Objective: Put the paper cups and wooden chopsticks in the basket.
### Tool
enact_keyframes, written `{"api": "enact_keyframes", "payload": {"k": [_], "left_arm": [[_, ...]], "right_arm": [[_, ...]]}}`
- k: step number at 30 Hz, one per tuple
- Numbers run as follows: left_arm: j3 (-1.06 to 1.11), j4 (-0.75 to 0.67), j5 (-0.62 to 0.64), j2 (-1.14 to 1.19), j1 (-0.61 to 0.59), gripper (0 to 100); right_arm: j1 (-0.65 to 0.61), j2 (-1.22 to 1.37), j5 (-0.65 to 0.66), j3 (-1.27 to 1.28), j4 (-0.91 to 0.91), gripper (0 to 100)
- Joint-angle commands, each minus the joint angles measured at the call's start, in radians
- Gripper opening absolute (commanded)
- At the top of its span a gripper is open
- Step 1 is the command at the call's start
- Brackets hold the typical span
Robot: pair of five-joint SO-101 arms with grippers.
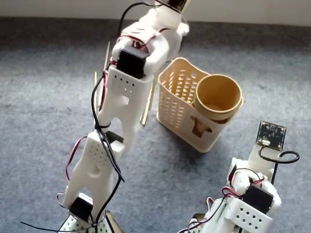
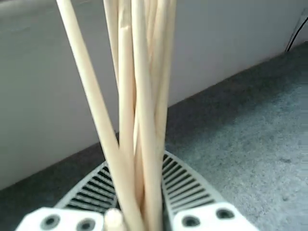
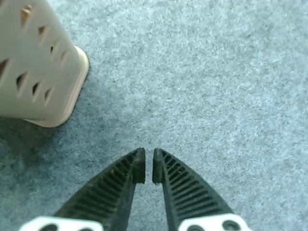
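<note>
Since the wooden chopsticks (image 2: 139,96) are what matters here: they're bundled together right between the fingers of the left gripper (image 2: 137,163), which is clamped on them low down, so most of their length sticks out past the fingertips. They fan apart a little toward the far ends. Counting them is tricky because they overlap. I make out at least four in the left wrist view, probably more. From the high view, three bits of stick poke out from behind the left arm (image 1: 121,97), and one of them (image 1: 147,111) slants down just beside the basket (image 1: 180,111), outside its wall, not in it.

The paper cups (image 1: 216,92) are already sitting in the basket, leaning toward the corner away from the left arm. I can see one open mouth plus what looks like a second rim below it, so it's a stack, but I can't tell how many cups.

One basket, upright on the grey carpet (image 3: 216,72).

The right gripper (image 3: 148,166) is low over bare carpet, its jaws pinched nearly together with just a sliver of gap and nothing between them. The basket's corner (image 3: 38,72) is near it, not touching.
</note>
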Motion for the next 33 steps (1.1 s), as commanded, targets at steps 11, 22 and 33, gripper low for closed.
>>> {"api": "enact_keyframes", "payload": {"k": [11,22,33], "left_arm": [[-0.039,-0.184,0.002,-0.202,0.061,0],[0.116,-0.272,0.005,-0.203,0.153,0],[0.246,-0.270,0.095,-0.202,0.102,0]], "right_arm": [[-0.008,-0.008,0.005,-0.005,-0.012,5.1],[-0.008,-0.005,0.005,-0.004,-0.012,5.1],[-0.008,-0.007,0.005,-0.004,-0.012,5.1]]}}
